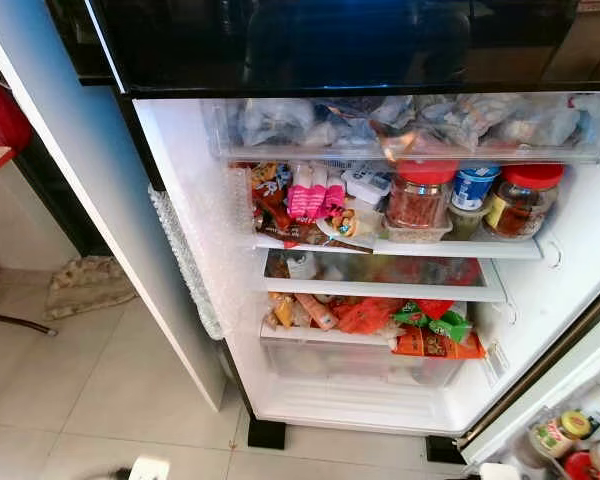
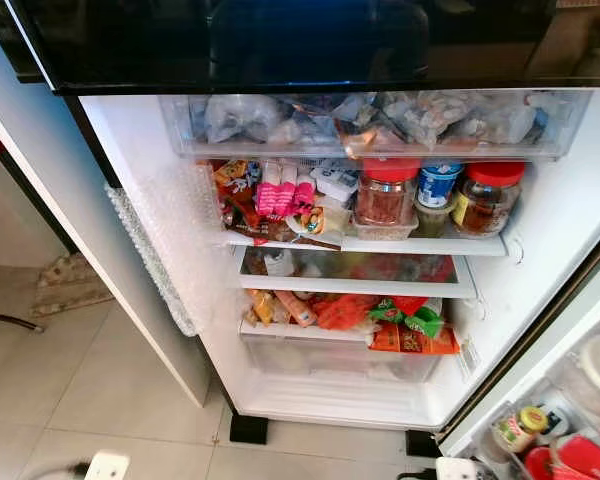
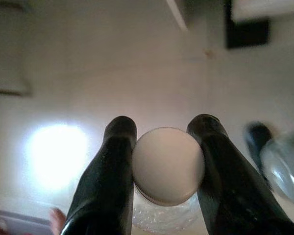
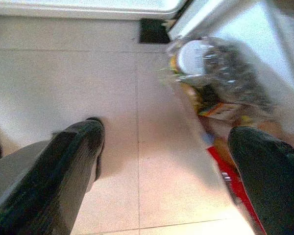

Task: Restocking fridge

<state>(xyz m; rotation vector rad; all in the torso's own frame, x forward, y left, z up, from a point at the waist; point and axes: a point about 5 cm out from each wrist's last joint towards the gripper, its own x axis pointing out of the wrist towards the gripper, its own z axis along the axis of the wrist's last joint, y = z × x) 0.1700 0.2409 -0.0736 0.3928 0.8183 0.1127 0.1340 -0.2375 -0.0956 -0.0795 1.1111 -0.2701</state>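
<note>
A pale tiled floor (image 1: 130, 390) runs up to the open fridge (image 1: 380, 390), the landmark here, whose compartment stands crowded. Its top drawer (image 1: 410, 125) is packed with bags; on the shelf (image 1: 400, 247) below stand red-lidded jars (image 1: 418, 195) and packets, and lower still lie more snack packs (image 1: 430, 335). The door bins beside the fridge hold small jars. The left gripper (image 3: 166, 161) is clamped on a white-capped bottle (image 3: 167, 164), cap toward the camera, its long axis running across the fingers. The right gripper (image 4: 166, 147) hangs wide apart and empty over the floor by the fridge's foot. Judging by this, the left arm must lift the bottle up towards the fridge.
</note>
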